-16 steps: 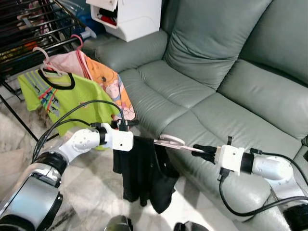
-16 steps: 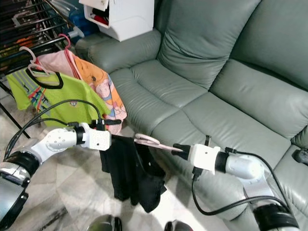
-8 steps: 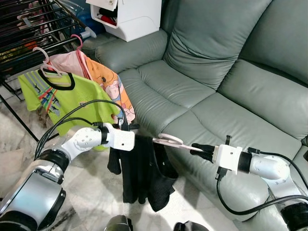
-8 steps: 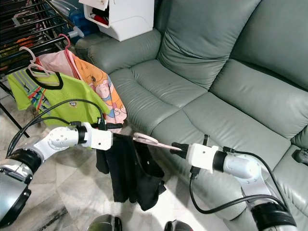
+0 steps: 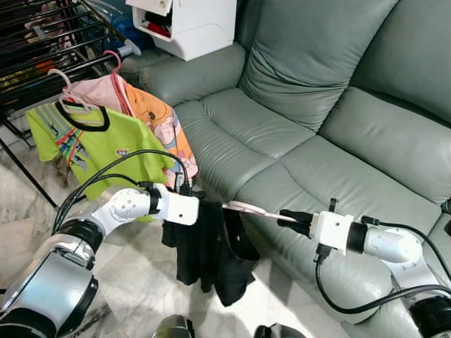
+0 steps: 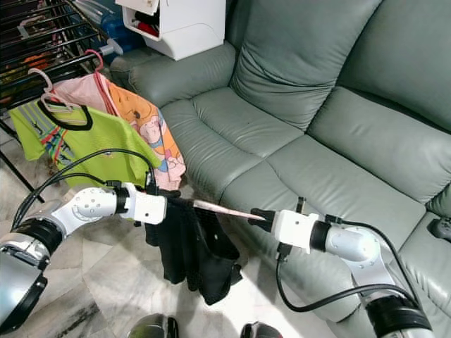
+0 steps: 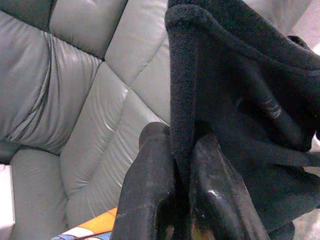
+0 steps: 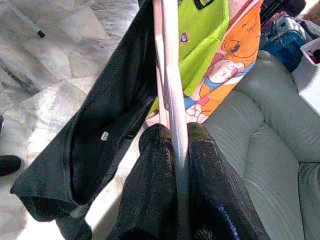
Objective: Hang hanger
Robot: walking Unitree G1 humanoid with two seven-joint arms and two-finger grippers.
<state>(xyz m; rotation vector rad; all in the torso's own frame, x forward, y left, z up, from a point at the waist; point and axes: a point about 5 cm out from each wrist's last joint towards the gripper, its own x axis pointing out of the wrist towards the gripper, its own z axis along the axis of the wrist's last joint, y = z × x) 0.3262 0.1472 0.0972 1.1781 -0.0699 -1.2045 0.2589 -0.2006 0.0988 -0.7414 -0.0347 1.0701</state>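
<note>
Held out level between the two arms, in front of the grey-green sofa [image 5: 296, 120]: a pale pink hanger [image 5: 250, 208] with a black garment [image 5: 211, 250] at its far end, hanging from the left gripper. Clamped on one end of the hanger by the right gripper [image 8: 172, 137], fingers closed on the thin pink bar. Pinched at the other side by the left gripper [image 7: 175, 165], fingers closed on a fold of the black cloth (whether the hanger's end sits inside that fold cannot be told). Off to the robot's left, a dark drying rack [image 5: 49, 42], already carrying a lime green shirt [image 5: 99, 144] and an orange cartoon-print garment [image 5: 158, 123] on their own hangers.

Probably best to keep both grips firm and the bar level while turning toward the rack, so the cloth cannot fall. Worth bringing the hook uppermost before reaching for a rail. Wise to pick a free stretch of rail beside the hung clothes and release only once the hook is seated.
</note>
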